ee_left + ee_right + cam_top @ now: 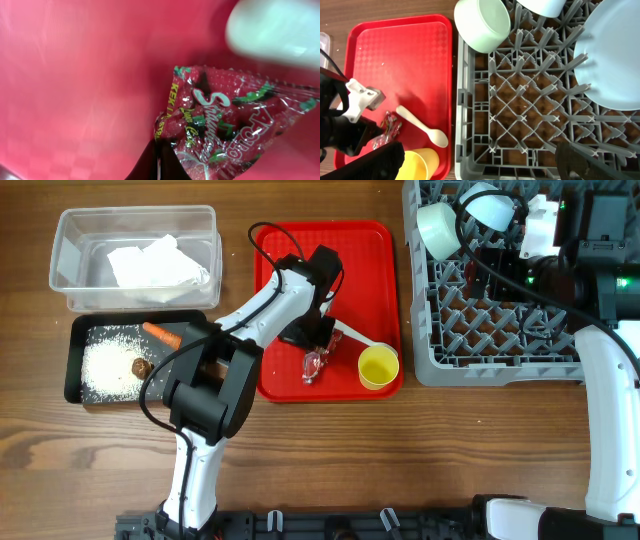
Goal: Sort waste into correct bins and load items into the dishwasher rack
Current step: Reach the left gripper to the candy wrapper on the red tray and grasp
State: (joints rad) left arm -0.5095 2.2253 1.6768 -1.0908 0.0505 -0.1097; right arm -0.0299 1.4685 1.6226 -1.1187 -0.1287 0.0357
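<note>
The red printed snack wrapper point(313, 366) lies on the red serving tray point(370, 260). My left gripper point(315, 340) is right over it. In the left wrist view its fingertips point(160, 150) are pressed together on the wrapper's point(225, 125) lower left edge. The white spoon point(355, 335) and yellow cup point(378, 366) stand beside it. My right gripper point(480, 150) is open and empty above the grey dishwasher rack's point(490, 350) front part. The rack holds a mint bowl point(437, 227), a pale blue bowl point(492, 205) and the plate point(612, 60).
The clear tub point(70, 255) at the back left holds the white napkin point(155, 262). The black tray point(75, 355) in front of it holds rice grains point(110, 365), the carrot point(162, 335) and the brown lump point(141, 367).
</note>
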